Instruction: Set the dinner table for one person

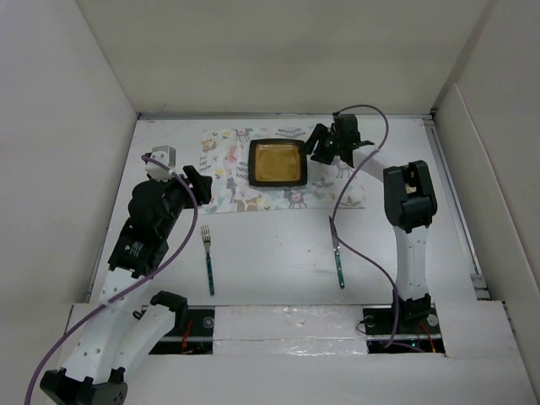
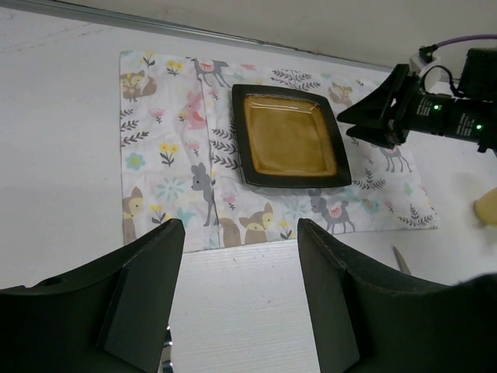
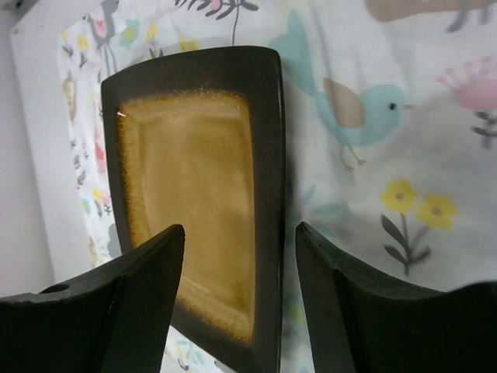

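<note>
A: Position of the large flat white matte dinner table (image 1: 278,270)?
B: Fills the white-walled bay ahead of both arm bases. Carries a white floral-and-animal-print cloth mat (image 1: 224,181) at far centre, with a square dark ceramic plate (image 1: 277,163), amber inside, on it.
A: Cutlery?
B: Teal-handled metal fork (image 1: 207,257) lying near left, slim teal-handled metal utensil (image 1: 338,257) near right, both off the mat.
A: Grippers?
B: For left gripper (image 2: 241,299): fingers apart, empty, above bare table short of the mat. For right gripper (image 3: 239,295): fingers apart over the plate's rim; contact impossible to tell.
</note>
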`<state>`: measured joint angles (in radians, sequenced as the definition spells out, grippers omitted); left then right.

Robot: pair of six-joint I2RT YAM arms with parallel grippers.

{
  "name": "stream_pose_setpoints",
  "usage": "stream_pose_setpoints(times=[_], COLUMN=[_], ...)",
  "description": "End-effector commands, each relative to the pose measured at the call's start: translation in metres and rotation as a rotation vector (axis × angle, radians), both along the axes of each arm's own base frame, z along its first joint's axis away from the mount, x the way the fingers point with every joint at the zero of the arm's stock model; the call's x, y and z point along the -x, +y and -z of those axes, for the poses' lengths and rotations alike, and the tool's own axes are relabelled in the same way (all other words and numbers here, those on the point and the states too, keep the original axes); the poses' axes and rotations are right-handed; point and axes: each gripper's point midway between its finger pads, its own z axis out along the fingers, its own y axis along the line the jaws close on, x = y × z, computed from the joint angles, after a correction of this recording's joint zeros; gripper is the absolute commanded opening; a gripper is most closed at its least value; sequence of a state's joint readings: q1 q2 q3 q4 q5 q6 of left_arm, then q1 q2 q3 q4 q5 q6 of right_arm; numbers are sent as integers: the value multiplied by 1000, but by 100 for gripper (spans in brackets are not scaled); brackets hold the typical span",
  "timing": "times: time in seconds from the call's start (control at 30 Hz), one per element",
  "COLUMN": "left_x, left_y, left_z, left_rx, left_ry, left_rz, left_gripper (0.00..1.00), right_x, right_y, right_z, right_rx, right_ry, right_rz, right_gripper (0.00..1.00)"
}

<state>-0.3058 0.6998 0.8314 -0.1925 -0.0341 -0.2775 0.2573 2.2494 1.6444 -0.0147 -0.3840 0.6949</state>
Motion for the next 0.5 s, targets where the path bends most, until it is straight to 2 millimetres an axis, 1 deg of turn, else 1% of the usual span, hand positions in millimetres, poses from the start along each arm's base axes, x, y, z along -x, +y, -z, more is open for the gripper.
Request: stream_pose_setpoints(times=[0.0,0.03,0.07,0.1,0.13,0.17,0.2,0.23,0.27,0.3,0.33,0.37,0.4,0.43,0.47], left_x=[0,1,2,3,4,6,7,11,11,12,14,17,19,21,23], left_y=[3,4,4,5,5,5,3,1,1,1,1,-6,-7,-9,-9], left_z=[-12,-15,-16,-16,-20,-21,-22,-28,-28,-28,-31,-32,-35,-39,-40], left_rx=[8,13,16,17,23,25,26,34,34,35,39,46,50,56,58], left_ry=[-38,-48,-52,-52,-65,-68,-72,-93,-93,-91,-101,-104,-112,-123,-129], left_rz=[-10,-15,-17,-19,-18,-13,-5,13,13,16,22,61,71,86,89], left_gripper=[56,56,56,56,54,50,38,0,0,0,0,0,0,0,6], right_x=[-8,-5,-3,3,11,16,26,46,42,50,67,84,94,110,122], right_y=[-14,-18,-27,-32,-43,-55,-68,-107,-120,-140,-167,-200,-219,-236,-262], right_z=[-90,-96,-100,-125,-118,-120,-148,-138,-139,-145,-173,-156,-159,-175,-162], right_rx=[128,144,175,184,205,231,238,319,360,405,425,516,547,556,593], right_ry=[-213,-225,-238,-292,-278,-274,-315,-292,-297,-311,-353,-303,-302,-329,-290], right_rz=[36,43,77,89,103,130,162,255,320,380,467,574,635,700,773], right_gripper=[64,64,63,50,38,24,0,0,0,0,0,0,3,11,23])
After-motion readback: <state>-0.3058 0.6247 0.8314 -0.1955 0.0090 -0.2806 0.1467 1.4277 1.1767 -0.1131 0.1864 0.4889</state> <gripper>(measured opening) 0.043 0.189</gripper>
